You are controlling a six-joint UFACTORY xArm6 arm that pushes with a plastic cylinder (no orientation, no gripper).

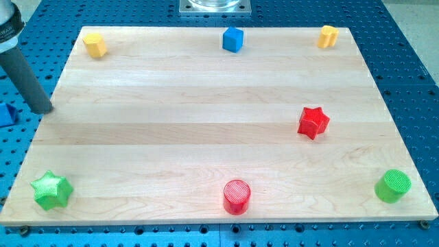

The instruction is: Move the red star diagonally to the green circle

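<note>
The red star lies on the wooden board at the view's right, a little above the middle height. The green circle stands in the board's bottom right corner, down and to the right of the star. My tip is at the view's far left, just off the board's left edge, far from both blocks.
A red circle sits at the bottom middle and a green star at the bottom left. Along the top edge are a yellow block, a blue cube and another yellow block. A blue perforated table surrounds the board.
</note>
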